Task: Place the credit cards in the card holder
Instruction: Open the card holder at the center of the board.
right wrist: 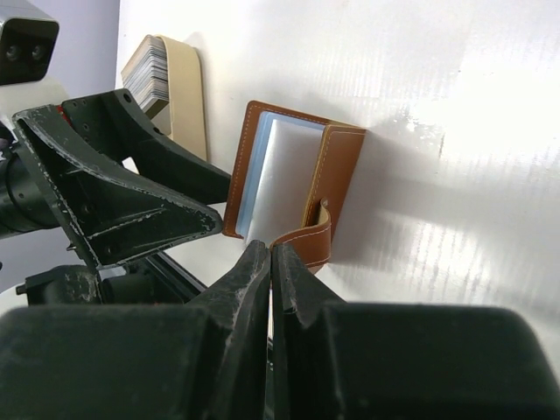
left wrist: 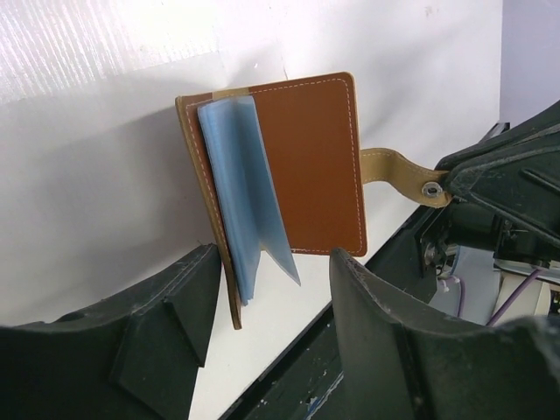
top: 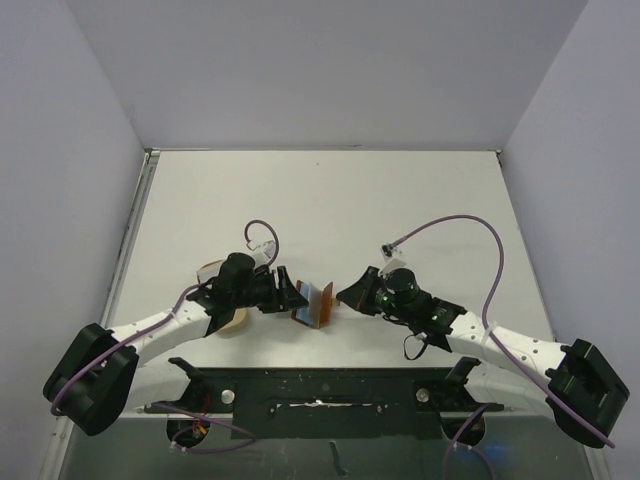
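Where the top view shows the card holder (top: 316, 303) standing open near the middle of the counter's near edge, any nudge could topple it. Left wrist view: left gripper (left wrist: 273, 267), jaws apart, straddles its lower edge; closing could crush the sleeves (left wrist: 236, 192). Right wrist view: right gripper (right wrist: 272, 252), jaws together, apparently pinching the strap (right wrist: 306, 241); pulling could drag it. Credit cards (right wrist: 147, 66) sit in the dish (right wrist: 185, 96), leftward.

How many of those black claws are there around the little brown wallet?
2. The left gripper sits open at the left side of the card holder. The right gripper, on its right, is shut, seemingly pinching its strap. None seem hidden.
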